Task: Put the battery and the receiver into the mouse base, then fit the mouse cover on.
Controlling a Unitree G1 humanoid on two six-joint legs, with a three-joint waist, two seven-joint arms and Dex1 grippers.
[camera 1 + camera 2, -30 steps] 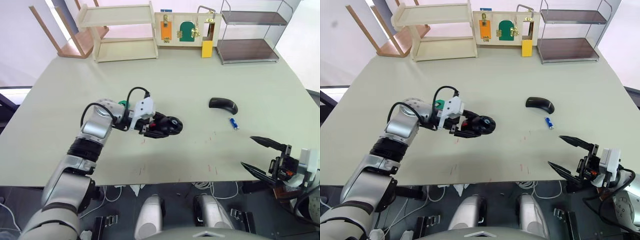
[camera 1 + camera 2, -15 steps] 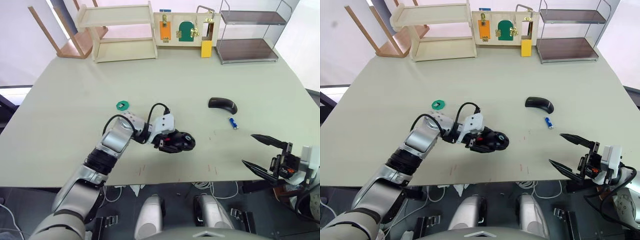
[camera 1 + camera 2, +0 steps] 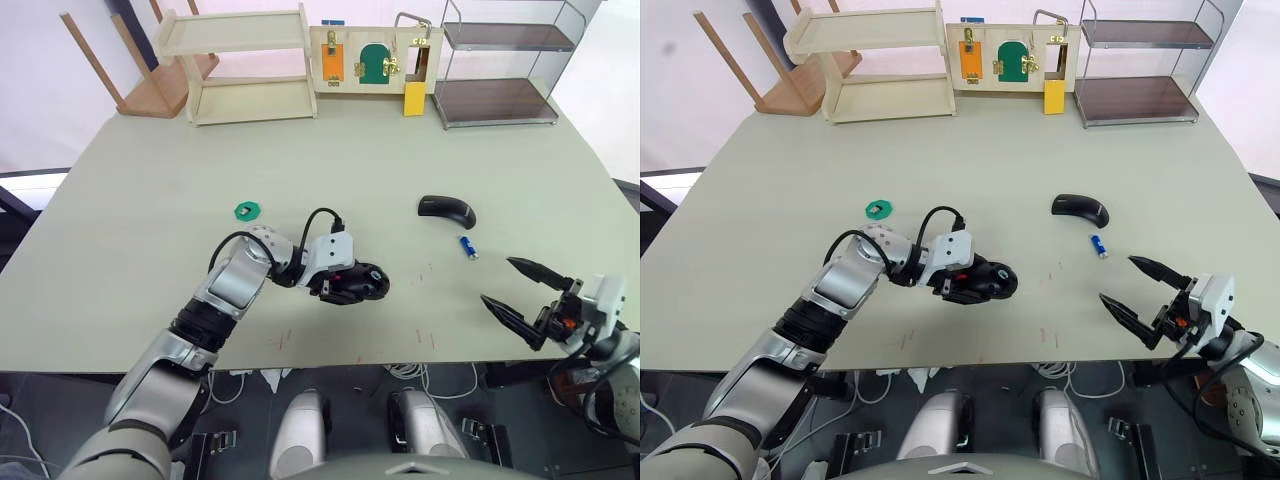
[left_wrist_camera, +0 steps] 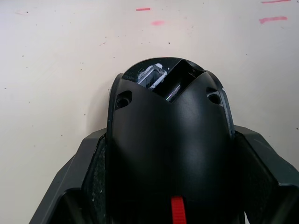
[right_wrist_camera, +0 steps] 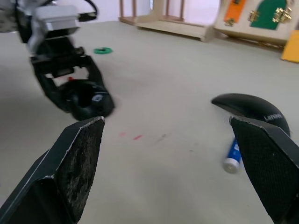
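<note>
The mouse base (image 3: 358,283) sits low on the pale green table (image 3: 150,240), near the middle of its front half, clamped between the two black fingers of the left gripper (image 3: 345,284); the left wrist view shows its inner side up, with a red part and an open compartment at the far end. Well to its right lies the mouse cover (image 3: 446,209), a glossy black arched shell, and just beside that, toward the front edge, the small blue battery (image 3: 467,246). The right gripper (image 3: 525,297) hovers at the table's front right corner with its fingers spread wide, holding nothing. A small green ring (image 3: 245,210) lies left of the base.
</note>
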